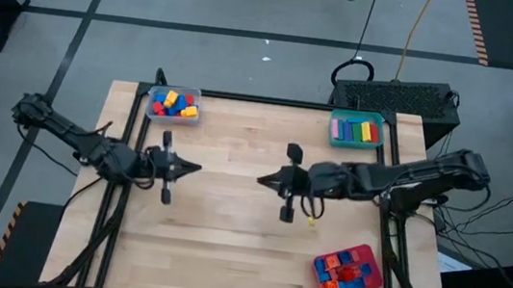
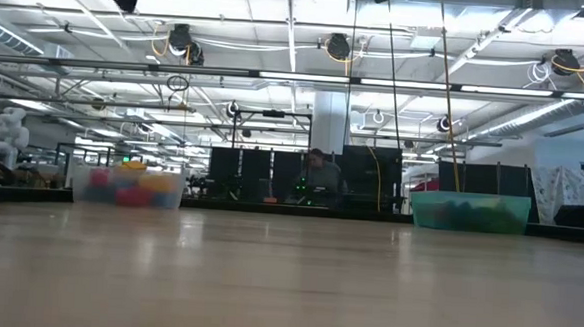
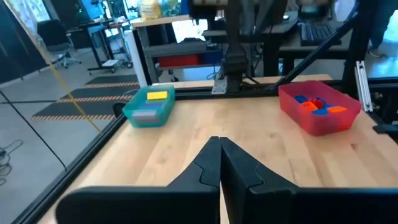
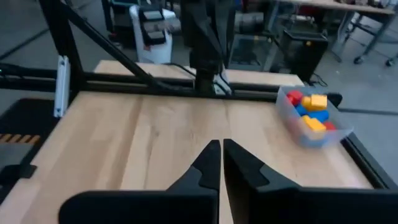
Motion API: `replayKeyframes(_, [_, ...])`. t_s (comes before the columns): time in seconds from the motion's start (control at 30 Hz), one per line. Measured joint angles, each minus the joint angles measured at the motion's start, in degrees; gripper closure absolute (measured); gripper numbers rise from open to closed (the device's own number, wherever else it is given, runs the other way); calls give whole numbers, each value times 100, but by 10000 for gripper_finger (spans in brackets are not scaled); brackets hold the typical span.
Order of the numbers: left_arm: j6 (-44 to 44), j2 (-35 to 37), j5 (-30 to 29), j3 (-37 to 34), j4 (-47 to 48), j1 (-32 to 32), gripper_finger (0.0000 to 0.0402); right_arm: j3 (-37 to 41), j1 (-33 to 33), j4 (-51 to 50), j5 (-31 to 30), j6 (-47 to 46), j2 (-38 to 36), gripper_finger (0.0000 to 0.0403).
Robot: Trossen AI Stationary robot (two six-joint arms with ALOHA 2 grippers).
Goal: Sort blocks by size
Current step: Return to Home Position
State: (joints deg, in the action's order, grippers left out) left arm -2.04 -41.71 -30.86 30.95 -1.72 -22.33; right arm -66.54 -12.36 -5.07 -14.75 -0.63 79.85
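Note:
The blocks lie sorted in three trays. Medium blocks (image 1: 176, 105) fill the clear tray (image 1: 176, 90) at the far left. Long bars (image 1: 354, 131) lie side by side in the teal tray (image 1: 358, 115) at the far right. Red, blue and orange blocks (image 1: 344, 270) sit in the red tray (image 1: 377, 274) at the near right. My left gripper (image 1: 198, 167) is shut and empty above the table's left middle. My right gripper (image 1: 260, 179) is shut and empty, facing it across a short gap. Both sets of fingers (image 3: 219, 149) (image 4: 221, 152) point roughly level.
A tiny yellow piece (image 1: 311, 222) hangs from the cable on my right arm. A black frame (image 1: 242, 97) borders the table. Bare wood stretches across the middle and near left. In the low view a person (image 2: 319, 175) sits far behind the table.

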Motion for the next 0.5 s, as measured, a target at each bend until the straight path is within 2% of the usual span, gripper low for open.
replayKeyframes(0.23, [-178, 251, 1085, -571, -647, 970, 398, 224, 121, -165, 174, 413, -716, 402])
replayKeyframes(0.37, [-188, 253, 1576, -1087, -1464, 1422, 398, 917, 340, 168, 245, 452, -1276, 403])
replayKeyframes(0.5, [-175, 289, 1821, -1430, -1779, 1765, 398, 1801, 738, 891, 883, 320, -1872, 403])
